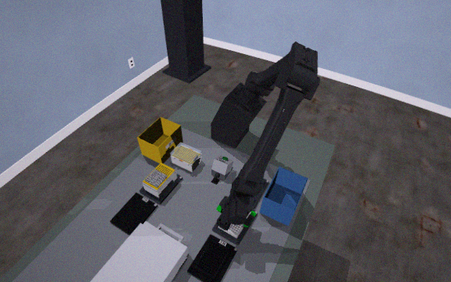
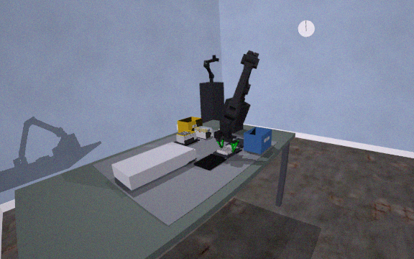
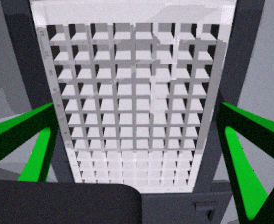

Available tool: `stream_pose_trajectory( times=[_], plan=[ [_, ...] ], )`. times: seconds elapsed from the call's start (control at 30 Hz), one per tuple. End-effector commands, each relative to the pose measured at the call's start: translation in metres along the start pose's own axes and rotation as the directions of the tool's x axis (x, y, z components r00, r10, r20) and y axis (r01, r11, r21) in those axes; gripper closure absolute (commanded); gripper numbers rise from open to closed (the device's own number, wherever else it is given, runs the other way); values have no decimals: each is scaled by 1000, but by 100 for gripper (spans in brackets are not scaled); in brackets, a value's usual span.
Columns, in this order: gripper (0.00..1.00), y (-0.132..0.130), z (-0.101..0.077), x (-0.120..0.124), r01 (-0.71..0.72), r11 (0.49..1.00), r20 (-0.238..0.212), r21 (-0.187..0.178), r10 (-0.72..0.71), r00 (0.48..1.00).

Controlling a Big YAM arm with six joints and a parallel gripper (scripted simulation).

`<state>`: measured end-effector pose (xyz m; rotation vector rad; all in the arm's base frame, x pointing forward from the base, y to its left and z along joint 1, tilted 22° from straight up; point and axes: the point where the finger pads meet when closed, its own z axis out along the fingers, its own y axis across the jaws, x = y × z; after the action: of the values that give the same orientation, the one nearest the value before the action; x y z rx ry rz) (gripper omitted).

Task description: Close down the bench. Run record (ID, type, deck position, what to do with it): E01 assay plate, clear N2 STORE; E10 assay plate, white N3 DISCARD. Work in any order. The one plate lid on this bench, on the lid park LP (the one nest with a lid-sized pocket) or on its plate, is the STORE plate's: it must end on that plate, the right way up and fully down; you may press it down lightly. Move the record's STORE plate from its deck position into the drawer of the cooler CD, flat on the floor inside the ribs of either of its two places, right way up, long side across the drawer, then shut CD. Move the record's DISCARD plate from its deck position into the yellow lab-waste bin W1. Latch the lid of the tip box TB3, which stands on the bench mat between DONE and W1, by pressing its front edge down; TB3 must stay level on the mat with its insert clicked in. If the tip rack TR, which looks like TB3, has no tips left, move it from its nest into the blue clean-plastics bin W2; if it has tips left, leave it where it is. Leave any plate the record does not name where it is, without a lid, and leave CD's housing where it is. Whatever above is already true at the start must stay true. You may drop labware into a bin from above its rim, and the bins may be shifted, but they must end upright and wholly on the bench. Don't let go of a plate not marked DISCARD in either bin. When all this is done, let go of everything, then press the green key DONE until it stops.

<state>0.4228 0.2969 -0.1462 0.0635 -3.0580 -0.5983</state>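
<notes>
A white assay plate [image 3: 133,90] [image 1: 231,231] with a grid of open wells lies flat in a black nest, with no lid on it. My gripper [image 1: 235,219] is open and low over this plate. Its green fingers stand one on each long side of the plate in the wrist view [image 3: 135,156], clear of its edges. The plate and gripper also show in the exterior view [image 2: 226,147]. The yellow bin W1 [image 1: 160,139] stands at the far left of the mat. The tip box TB3 [image 1: 185,157] sits beside it, and the green key DONE [image 1: 222,165] is to its right.
The blue bin W2 [image 1: 284,196] stands close to the right of my arm. A tip rack [image 1: 159,178] sits in its nest at the left. Two flat black nests [image 1: 133,213] [image 1: 211,258] flank the grey cooler [image 1: 143,256] at the front.
</notes>
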Motion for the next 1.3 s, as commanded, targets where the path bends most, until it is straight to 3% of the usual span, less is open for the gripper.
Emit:
stream_pose_trajectory(
  times=[0.0, 0.63, 0.67, 0.7, 1.27],
  plan=[
    [0, 17, -6, -17, 18, 1000, 37, -18, -17, 999],
    [0, 17, -6, -17, 18, 1000, 37, -18, -17, 999],
    [100, 17, -6, -17, 18, 1000, 37, -18, -17, 999],
    [100, 8, -8, -13, 7, 1000, 30, -13, -7, 1000],
    [100, 8, -8, -13, 7, 1000, 30, -13, -7, 1000]
  ],
)
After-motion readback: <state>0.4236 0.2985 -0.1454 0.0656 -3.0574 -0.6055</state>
